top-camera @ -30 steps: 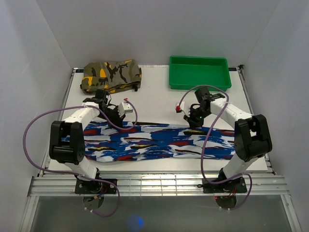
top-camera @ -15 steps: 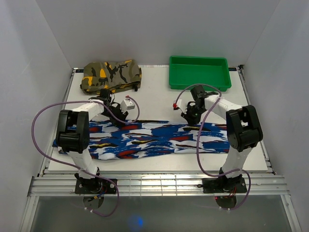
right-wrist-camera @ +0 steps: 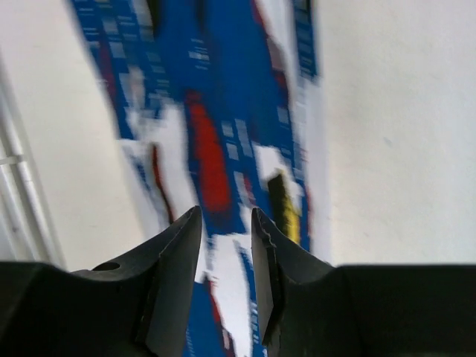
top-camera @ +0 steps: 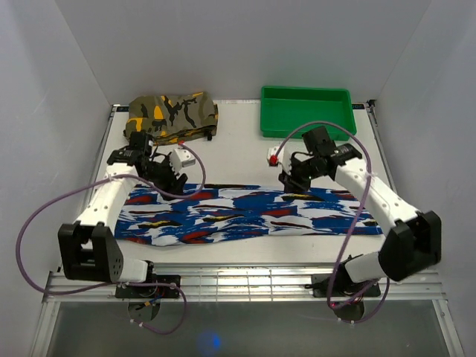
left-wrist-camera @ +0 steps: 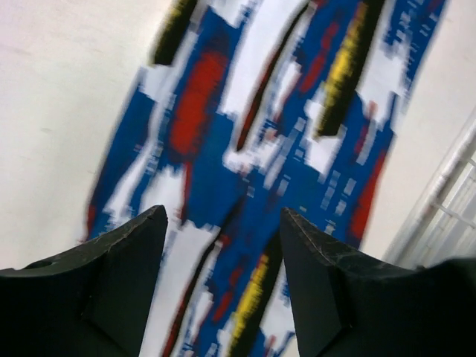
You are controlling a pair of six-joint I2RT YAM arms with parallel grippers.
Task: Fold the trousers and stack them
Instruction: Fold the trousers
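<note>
The trousers, in a blue print with white, red, black and yellow streaks, lie folded lengthwise as a long flat band across the near half of the table. My left gripper hovers over their far edge near the left end. In the left wrist view this gripper is open, with only the trousers below. My right gripper hangs over the far edge right of the middle. In the right wrist view it is open a little, the trousers beneath and nothing between its fingers.
A folded olive camouflage garment with orange and black patches lies at the back left. A green tray stands at the back right. Purple cables loop from both arms. White walls close in the table's sides and back.
Both grippers were shut on the trousers' far edge and have opened and let it go. The trousers now lie flat and further to the right. Both arms have swung outward.
</note>
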